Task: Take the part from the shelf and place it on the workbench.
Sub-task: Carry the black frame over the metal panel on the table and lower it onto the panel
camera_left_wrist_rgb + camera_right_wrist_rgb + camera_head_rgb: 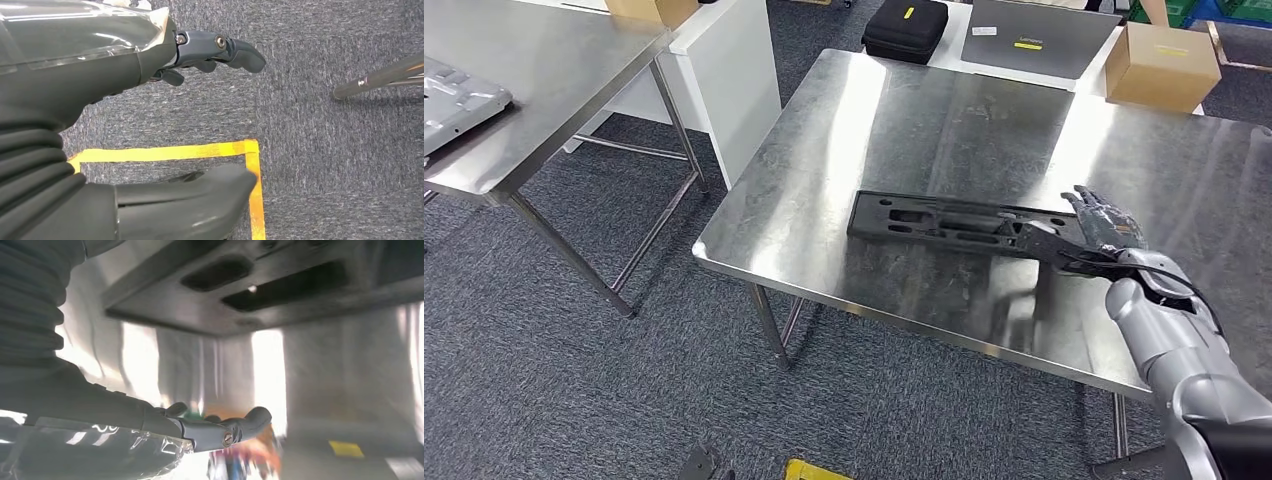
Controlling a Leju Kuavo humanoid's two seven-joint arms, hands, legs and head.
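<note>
part (944, 222) lies flat on workbench (844, 150); right hand (1096, 236) at its end, fingers spread, hold unclear; we lift straight off, no dragging; left hand (150, 100) holds nothing

The part (954, 224) is a long, flat black plastic panel with slotted cut-outs, lying flat on the steel surface (924, 120). Its near end sits against the right robot hand (1102, 238); the rest stretches away to that hand's left.
</note>
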